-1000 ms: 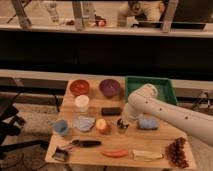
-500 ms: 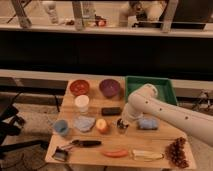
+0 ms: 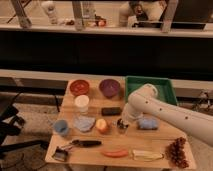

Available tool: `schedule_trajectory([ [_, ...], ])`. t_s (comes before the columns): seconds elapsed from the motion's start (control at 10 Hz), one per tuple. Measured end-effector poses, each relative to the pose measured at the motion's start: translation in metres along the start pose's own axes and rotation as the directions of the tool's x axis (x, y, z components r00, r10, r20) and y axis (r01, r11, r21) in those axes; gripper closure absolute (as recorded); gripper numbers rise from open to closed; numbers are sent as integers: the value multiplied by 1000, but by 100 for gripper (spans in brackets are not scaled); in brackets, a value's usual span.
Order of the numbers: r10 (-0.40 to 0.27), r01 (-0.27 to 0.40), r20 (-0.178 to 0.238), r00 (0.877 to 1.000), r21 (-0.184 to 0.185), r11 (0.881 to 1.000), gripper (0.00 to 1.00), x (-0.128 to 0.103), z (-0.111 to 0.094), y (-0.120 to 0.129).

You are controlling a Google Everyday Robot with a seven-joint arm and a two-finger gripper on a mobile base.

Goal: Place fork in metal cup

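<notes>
Gripper [image 3: 121, 121] sits at the end of the white arm [image 3: 165, 112], low over the middle of the desk [image 3: 95, 105] and directly over the metal cup [image 3: 121, 126]; can't tell how far the fingers are spread or whether anything is clamped in them, the arm's end covers that spot; fork is not separately visible anywhere on the desk, so my guess is it's either in the gripper or already down in the cup, but that is a guess only; key relation: cup lies straight below the gripper, no sideways offset that I can make out, so the coming move looks like a vertical one, fork's long axis needing to be near upright to enter the cup mouth; single arm, so no choice of side; around the cup: peach-coloured fruit [image 3: 102, 125] just to one side, blue sponge [image 3: 148, 123] just to the other, black block [image 3: 111, 111] behind it; further out: white cup [image 3: 81, 103], light-blue cup [image 3: 61, 128], red bowl [image 3: 79, 87], purple bowl [image 3: 109, 87], green tray [image 3: 167, 87] behind the arm; front row: black-handled tool [image 3: 85, 143], red pepper [image 3: 115, 153], pale yellowish object [image 3: 145, 155], grapes [image 3: 177, 151]; risk: cup is small and light-looking, a tilted entry could tip it.
</notes>
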Motion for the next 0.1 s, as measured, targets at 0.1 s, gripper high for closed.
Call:
schedule_trajectory([
  [0.1,0,0,0,1000,0,1000,100,0,0,0],
])
